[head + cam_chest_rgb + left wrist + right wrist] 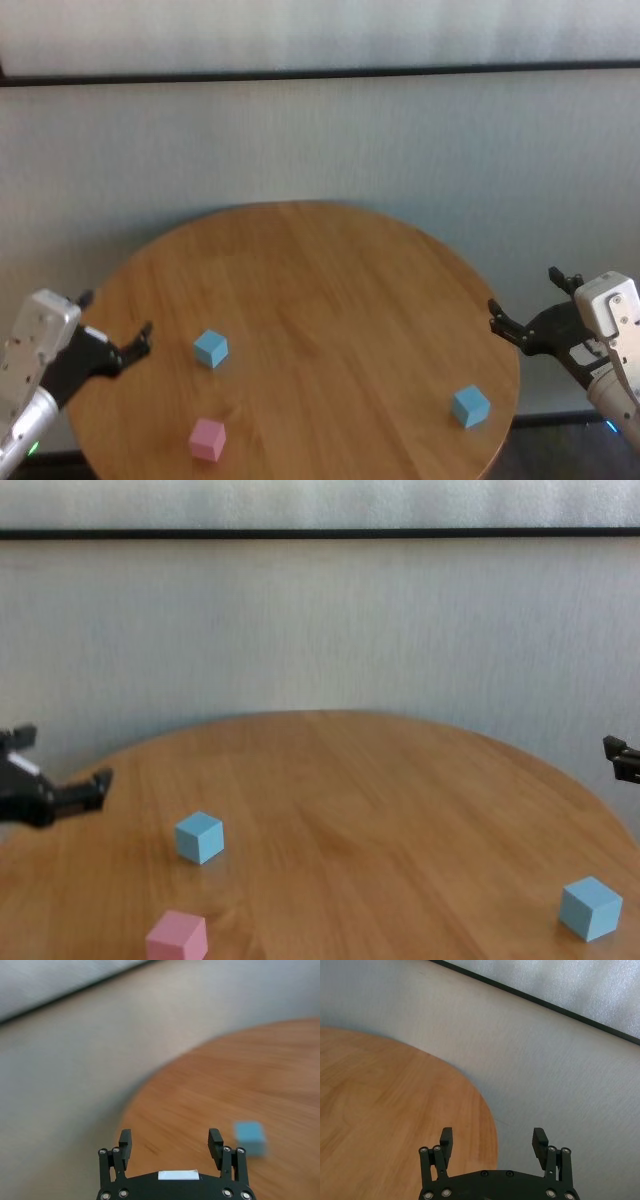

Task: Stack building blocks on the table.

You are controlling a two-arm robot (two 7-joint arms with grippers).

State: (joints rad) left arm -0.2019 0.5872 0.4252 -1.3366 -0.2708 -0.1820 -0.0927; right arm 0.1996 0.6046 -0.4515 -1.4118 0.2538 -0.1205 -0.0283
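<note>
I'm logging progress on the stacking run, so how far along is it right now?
Nothing is stacked yet: the pink block and both blue blocks, one on the left and one on the right, sit apart on the table. Nothing is in hand: the left gripper hovers open beside the left blue block, and the right gripper is open at the table's right edge. All picking and stacking remains.

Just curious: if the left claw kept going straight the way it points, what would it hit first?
Probably nothing at first: the left gripper, open, aims over bare table. The blue block sits just off that line, though depth is unclear.
</note>
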